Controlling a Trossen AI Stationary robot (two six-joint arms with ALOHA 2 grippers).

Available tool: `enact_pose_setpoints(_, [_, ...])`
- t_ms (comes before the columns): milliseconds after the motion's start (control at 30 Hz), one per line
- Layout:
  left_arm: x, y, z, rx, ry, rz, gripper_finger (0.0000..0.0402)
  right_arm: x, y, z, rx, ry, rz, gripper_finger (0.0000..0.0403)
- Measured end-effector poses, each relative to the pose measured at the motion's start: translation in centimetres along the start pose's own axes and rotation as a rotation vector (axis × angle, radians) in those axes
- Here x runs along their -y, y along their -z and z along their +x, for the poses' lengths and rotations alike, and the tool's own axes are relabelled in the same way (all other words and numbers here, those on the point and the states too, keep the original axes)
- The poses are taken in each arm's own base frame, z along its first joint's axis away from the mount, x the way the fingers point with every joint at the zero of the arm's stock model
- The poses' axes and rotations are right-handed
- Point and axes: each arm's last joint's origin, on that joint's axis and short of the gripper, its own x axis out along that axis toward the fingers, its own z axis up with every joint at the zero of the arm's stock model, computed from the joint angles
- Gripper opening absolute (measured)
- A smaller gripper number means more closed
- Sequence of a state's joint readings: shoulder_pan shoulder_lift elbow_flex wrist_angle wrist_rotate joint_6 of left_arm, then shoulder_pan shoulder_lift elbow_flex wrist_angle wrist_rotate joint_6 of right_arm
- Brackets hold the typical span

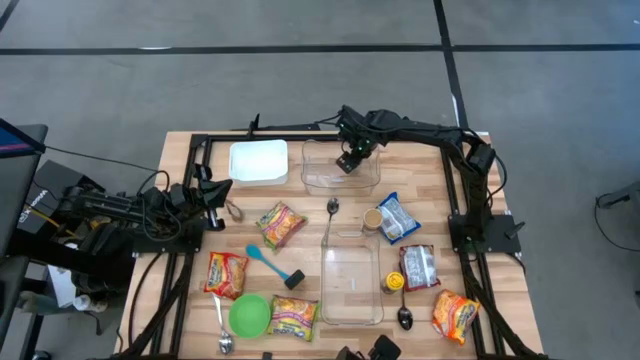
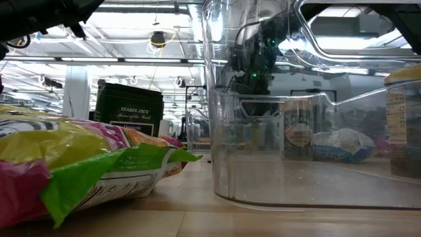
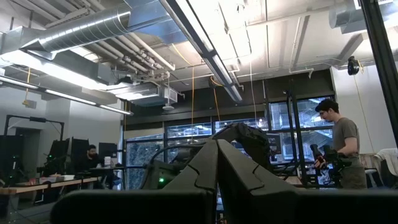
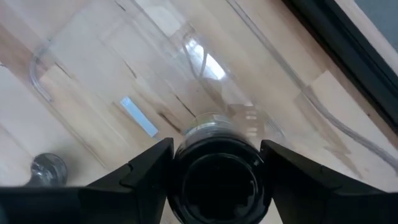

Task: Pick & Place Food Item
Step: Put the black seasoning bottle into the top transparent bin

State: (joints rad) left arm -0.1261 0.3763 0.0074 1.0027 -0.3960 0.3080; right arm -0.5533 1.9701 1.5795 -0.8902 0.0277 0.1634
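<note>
Counter [image 1: 430,180]: crowded with packets, spoons and two clear tubs. My left arm is parked at its left edge, jaws together and holding nothing.

My right arm reaches across to the far clear tub [image 1: 325,178], wrist pointing down into it. The tub floor and wall [image 4: 74,56] show right under me in the right wrist view.

Task item: a dark jar [image 4: 217,180] with a clear rim, upright between my right jaws, inside or just over that tub. The jaws sit close on both sides of it. I can't tell whether they're clamped on it or just clear of it. I also can't tell whether the jar base is on the tub floor.

Risks from here, my read:
- If the base isn't down, opening drops the jar. It's round, so it could tip and roll to the tub wall.
- If one pad sticks, lifting drags or topples the jar.
- The tub is light and loose. A finger clipping its rim on the way out would shift it, jar included.
- Safest exit is jaws fully apart, then straight up.
</note>
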Motion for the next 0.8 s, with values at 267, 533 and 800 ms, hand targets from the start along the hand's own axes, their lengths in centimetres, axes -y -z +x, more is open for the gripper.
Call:
enact_pose_setpoints(267, [0.0, 0.0, 0.0, 0.0, 0.0, 0.0, 0.0, -0.02, -0.03, 0.0, 0.003, -0.001, -0.003, 0.0234])
enact_pose_setpoints(533, [0.0, 0.0, 0.0, 0.0, 0.0, 0.0, 0.0, -0.03, -0.05, -0.01, 0.005, -0.002, -0.028, 0.0234])
enact_pose_setpoints(800, [0.0, 0.0, 0.0, 0.0, 0.0, 0.0, 0.0, -0.04, -0.2, -0.53, 0.01, -0.003, -0.042, 0.0234])
